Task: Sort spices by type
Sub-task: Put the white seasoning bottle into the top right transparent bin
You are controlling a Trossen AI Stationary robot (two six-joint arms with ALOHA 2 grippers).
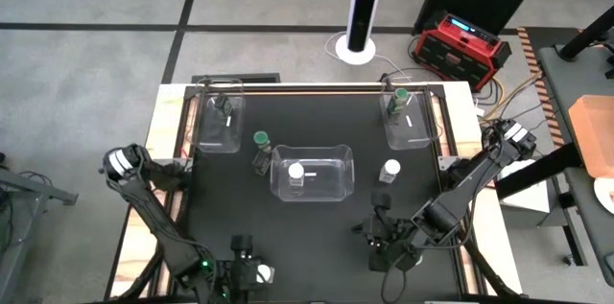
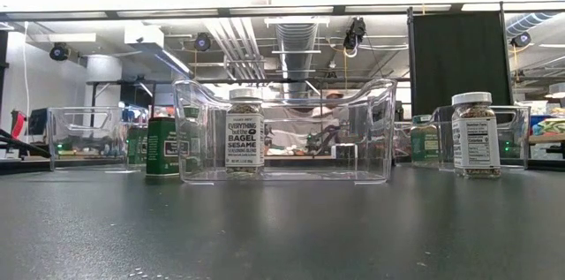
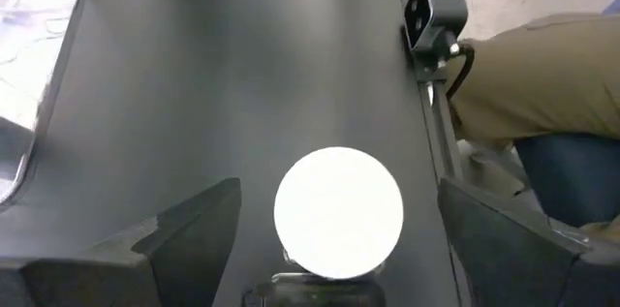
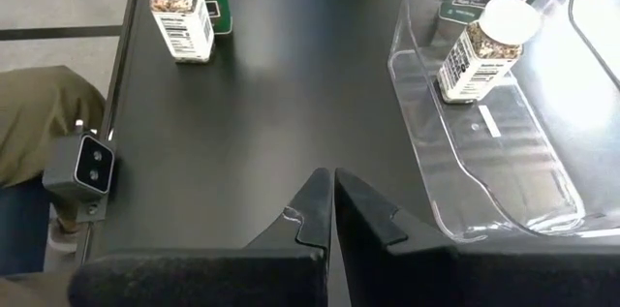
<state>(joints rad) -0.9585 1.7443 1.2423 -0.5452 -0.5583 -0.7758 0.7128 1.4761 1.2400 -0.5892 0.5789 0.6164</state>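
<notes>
High view: left gripper (image 1: 251, 268) at bottom edge, white-lid jar (image 1: 265, 272) just beside it; right gripper (image 1: 388, 246) idle lower right. Left wrist view: fingers (image 3: 184, 230) spread wide around jar (image 3: 338, 212); should center, then squeeze. Right wrist view: pincer closed, empty; middle bin (image 4: 504, 104) held one jar.

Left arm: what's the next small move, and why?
Probably close the left tool on the white-lidded jar and lift. In the left wrist view the jar sits centred between the two spread fingers, which flank it with gaps on both sides. The high view shows it at the table's near edge, outside any bin. The right tool is shut, parked on bare mat.
</notes>
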